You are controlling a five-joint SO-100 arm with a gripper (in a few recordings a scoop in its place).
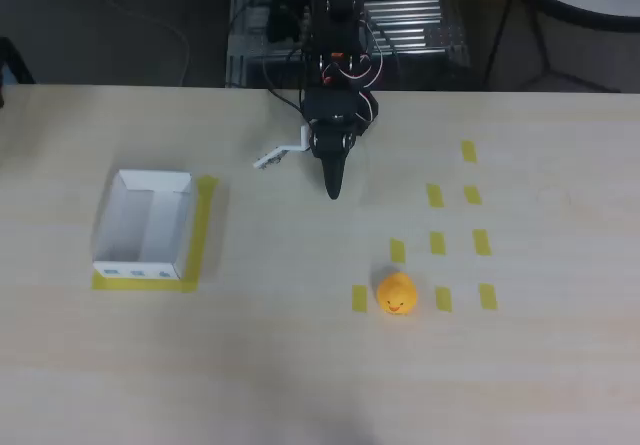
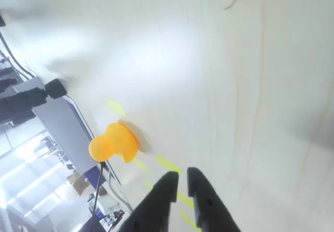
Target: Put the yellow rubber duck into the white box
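Your black two-finger claw [image 1: 333, 187] hangs over the pale wood-grain worktop [image 1: 300, 365] near its far edge in the overhead view, tapering to a single point aimed toward the near side. In the wrist view the two dark fingers [image 2: 159, 203] sit almost together at their tips with only a thin sliver of worktop between them — closed, or very nearly, and gripping nothing.

The small rounded orange-yellow rubber duck [image 1: 396, 293] sits on the worktop to the right of centre in the overhead view, well apart from the claw and nearer the front edge. It rests among a scatter of short flat yellow tape strips [image 1: 436, 242], with one strip just to its left and another just to its right. In the wrist view the duck [image 2: 114, 144] shows up ahead and to the left of the fingertips, clear of them; its face is too washed out there to make out.

The small rectangular white cardboard box [image 1: 146, 227] stands open-topped on the left side of the worktop — on a yellow tape patch, with small blue marks on its near outer wall. Its inside looks bare.
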